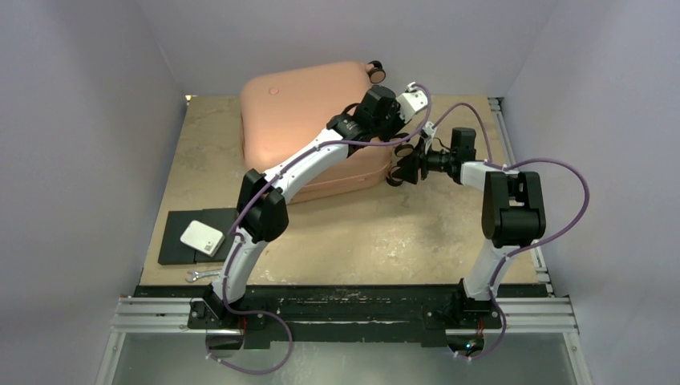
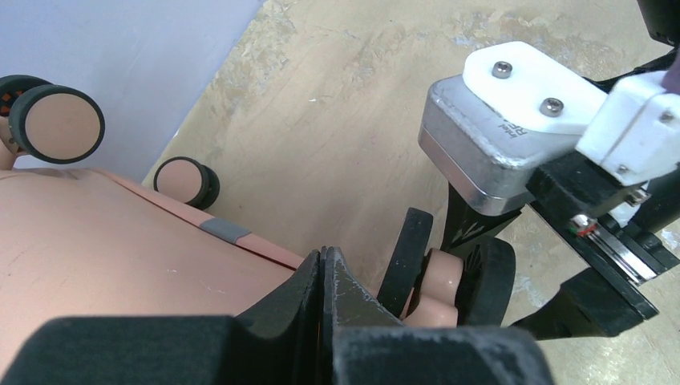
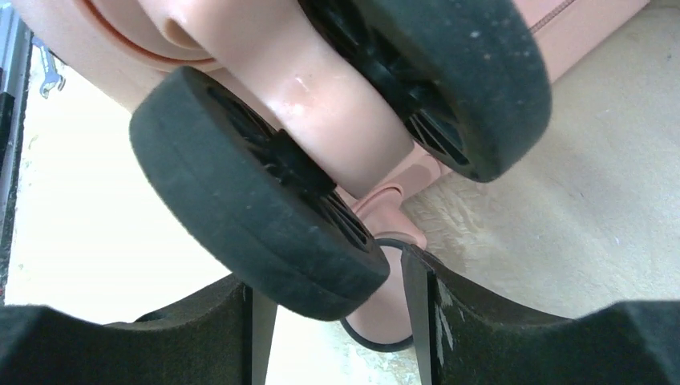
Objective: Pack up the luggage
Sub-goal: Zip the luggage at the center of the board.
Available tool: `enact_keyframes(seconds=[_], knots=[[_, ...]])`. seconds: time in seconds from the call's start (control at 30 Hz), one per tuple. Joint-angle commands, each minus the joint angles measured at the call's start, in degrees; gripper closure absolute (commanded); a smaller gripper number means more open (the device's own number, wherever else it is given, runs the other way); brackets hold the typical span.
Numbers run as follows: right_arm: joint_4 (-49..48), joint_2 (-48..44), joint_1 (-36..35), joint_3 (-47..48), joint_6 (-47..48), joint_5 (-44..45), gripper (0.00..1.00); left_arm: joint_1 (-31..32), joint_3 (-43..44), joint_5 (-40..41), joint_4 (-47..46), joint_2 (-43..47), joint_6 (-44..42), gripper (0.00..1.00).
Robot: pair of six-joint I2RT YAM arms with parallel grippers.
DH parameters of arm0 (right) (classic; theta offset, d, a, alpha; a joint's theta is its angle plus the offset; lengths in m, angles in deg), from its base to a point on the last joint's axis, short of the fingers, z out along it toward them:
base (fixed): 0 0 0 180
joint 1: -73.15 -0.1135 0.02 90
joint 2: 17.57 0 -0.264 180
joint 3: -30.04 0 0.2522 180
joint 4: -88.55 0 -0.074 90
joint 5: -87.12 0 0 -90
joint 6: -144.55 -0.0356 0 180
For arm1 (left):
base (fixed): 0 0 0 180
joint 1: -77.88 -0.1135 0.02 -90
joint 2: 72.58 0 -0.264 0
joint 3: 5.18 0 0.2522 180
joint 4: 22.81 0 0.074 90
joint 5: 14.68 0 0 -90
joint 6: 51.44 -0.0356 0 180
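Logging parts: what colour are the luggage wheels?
The wheels are black with pink centres; left wrist view.

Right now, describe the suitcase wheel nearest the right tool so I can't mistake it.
Start at the big pink luggage. At its near right corner is a twin black-tyred wheel. Unlike the far-corner wheel, it sits at the right tool's open fingertips.

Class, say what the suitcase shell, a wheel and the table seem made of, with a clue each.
Suitcase shell: likely hard plastic, smooth satin pink, soft sheen. Wheel: probably rubber tread, matt black, slightly grainy. Table: looks like bare wood board, tan and blotchy.
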Motion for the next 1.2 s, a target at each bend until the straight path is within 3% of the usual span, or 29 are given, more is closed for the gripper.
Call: enact_keyframes(seconds=[0.0, 0.27, 0.5, 0.63, 0.8, 0.93, 1.17], knots=[[-3.6, -3.1, -0.3, -1.2, 0.6, -3.9, 0.4, -1.9, -2.5, 1.6, 18.3, -2.9, 0.4, 1.0], [-23.4, -4.1, -2.8, -6.0, -13.7, -2.9, 0.37, -1.9, -1.3, 1.2, 19.0, -2.9, 1.1, 1.0], [-34.4, -1.7, -3.9, -7.5, -23.4, -0.8, 0.49, -1.9, -1.7, 1.0, 19.4, -2.5, 1.4, 1.0], [-34.4, -0.9, -3.9, -7.5, -24.4, -1.6, 0.6, -2.0, -1.6, 0.9, 19.4, -2.3, 1.5, 1.0], [-31.2, -1.7, -3.8, -7.4, -22.8, -2.6, 0.62, -2.2, -1.5, 0.8, 19.5, -2.0, 1.6, 1.0], [-25.4, -1.1, -3.8, -5.6, -20.2, -2.0, 0.73, -2.6, -0.8, 0.8, 19.7, -2.1, 1.9, 1.0], [-19.9, -0.9, -3.9, -4.3, -16.6, -1.4, 0.69, -2.8, 1.9, -1.8, 19.9, -2.3, 2.8, 1.0]])
